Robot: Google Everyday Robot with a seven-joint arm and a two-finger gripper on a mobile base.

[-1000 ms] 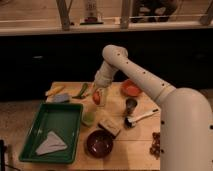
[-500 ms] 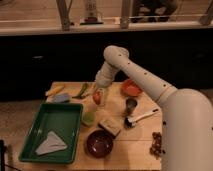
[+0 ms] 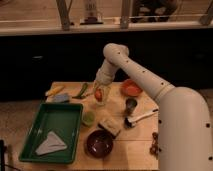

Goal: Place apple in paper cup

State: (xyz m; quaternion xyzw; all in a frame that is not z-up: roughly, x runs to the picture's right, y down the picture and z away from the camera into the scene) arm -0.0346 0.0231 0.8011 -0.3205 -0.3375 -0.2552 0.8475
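The apple (image 3: 98, 94), small and red-orange, sits just below the fingers of my gripper (image 3: 99, 93) over the far middle of the wooden table (image 3: 135, 145). The gripper hangs from the white arm, which comes in from the right. A pale cylinder right against the apple on its right looks like the paper cup (image 3: 104, 98). The gripper partly hides it, and I cannot tell whether the apple is above its rim or beside it.
An orange bowl (image 3: 131, 88) and a dark metal cup (image 3: 131, 105) stand to the right. A light green cup (image 3: 88, 118), a brown block (image 3: 110, 126) and a dark bowl (image 3: 99, 142) lie nearer. A green tray (image 3: 30, 135) holds a grey cloth (image 3: 50, 144). Grapes (image 3: 156, 145) lie at the right.
The gripper with the apple has shifted very slightly. Everything else on the table is as before.
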